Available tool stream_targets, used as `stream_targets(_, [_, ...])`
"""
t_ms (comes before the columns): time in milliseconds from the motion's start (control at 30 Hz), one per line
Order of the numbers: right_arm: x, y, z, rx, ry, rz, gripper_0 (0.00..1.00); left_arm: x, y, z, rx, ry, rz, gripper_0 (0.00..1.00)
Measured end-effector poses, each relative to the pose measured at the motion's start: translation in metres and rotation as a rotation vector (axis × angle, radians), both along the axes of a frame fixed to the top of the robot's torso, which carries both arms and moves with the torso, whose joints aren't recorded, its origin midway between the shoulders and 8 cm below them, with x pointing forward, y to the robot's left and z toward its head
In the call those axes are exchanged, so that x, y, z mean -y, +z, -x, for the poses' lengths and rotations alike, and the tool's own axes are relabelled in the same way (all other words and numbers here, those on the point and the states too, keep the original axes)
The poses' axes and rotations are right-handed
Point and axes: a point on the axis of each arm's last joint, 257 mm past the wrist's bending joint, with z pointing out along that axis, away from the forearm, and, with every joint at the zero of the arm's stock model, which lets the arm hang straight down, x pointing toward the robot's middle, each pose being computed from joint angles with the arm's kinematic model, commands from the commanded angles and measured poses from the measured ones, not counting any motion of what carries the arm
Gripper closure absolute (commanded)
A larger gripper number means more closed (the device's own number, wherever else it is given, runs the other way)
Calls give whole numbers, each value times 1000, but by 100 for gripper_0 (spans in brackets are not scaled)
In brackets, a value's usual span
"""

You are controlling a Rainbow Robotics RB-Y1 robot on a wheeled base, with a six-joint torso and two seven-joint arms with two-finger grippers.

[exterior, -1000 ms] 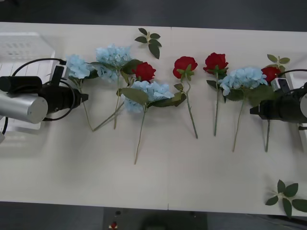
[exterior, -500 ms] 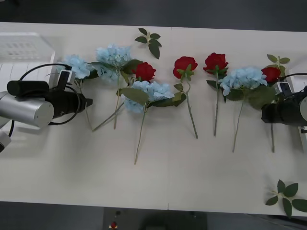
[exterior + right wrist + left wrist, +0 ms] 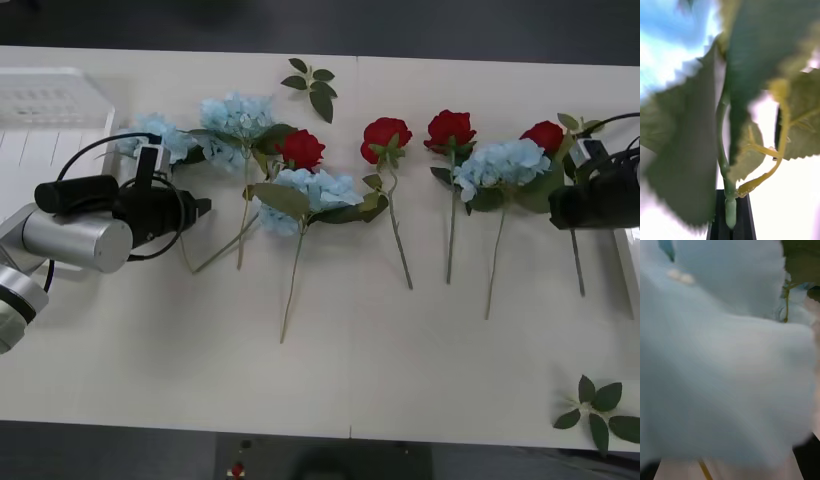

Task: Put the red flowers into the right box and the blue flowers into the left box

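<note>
Right gripper is sitting at the 3 o'clock edge of the long white table, its black fingers pinched together on the thin green stem of the rightmost artificial red rose; that bloom is lying at about 2 o'clock, touching the rightmost pale sky-blue hydrangea cluster, with the stem end trailing toward 4 o'clock. Left gripper is lying at 9 o'clock, at the stem below the leftmost pale blue hydrangea cluster; the left wrist camera is looking straight into blurred blue petals, and these fingers are wide apart. Remaining flowers are lying in a row across the far half of the table: two more blue hydrangea clusters at 11 o'clock and just left of centre, a red rose lying between them and touching both, and two more red roses at 12 o'clock and 1 o'clock, stems pointing toward 6 o'clock. Translucent white slotted plastic tray, the left box, is sitting at 10 o'clock beside the leftmost hydrangea. A white rim of the right box is showing at the 3 o'clock edge. Loose green leaf sprigs are lying at 12 o'clock and 5 o'clock.
</note>
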Motion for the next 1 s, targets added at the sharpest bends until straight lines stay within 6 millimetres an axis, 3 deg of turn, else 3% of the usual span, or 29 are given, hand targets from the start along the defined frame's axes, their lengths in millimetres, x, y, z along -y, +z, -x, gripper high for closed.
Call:
stream_targets(167, [1, 53, 2, -10, -7, -62, 100, -7, -1, -2, 9, 9, -17, 0])
stream_targets(200, [2, 63, 1, -2, -10, -79, 100, -8, 0, -4, 17, 13, -15, 5])
stream_targets(233, [4, 72, 2, 4, -14, -90, 100, -11, 1, -6, 30, 19, -12, 27])
stream_targets(267, [7, 80, 4, 3, -17, -97, 100, -15, 1, -8, 42, 27, -11, 75])
stream_targets(300, [9, 86, 6, 1, -19, -103, 100, -18, 1, -9, 52, 33, -10, 90])
stream_targets(333, [11, 91, 8, 0, -21, -109, 100, -20, 1, -10, 58, 37, -9, 97])
stream_targets(633, [29, 130, 23, -6, -61, -184, 100, -21, -1, -10, 58, 38, -14, 100])
stream_targets(833, [69, 149, 34, -1, -114, -128, 100, -22, -2, -9, 59, 34, -27, 100])
stream_targets(1000, [114, 151, 42, 0, -168, -75, 100, -22, -2, -9, 59, 34, -30, 100])
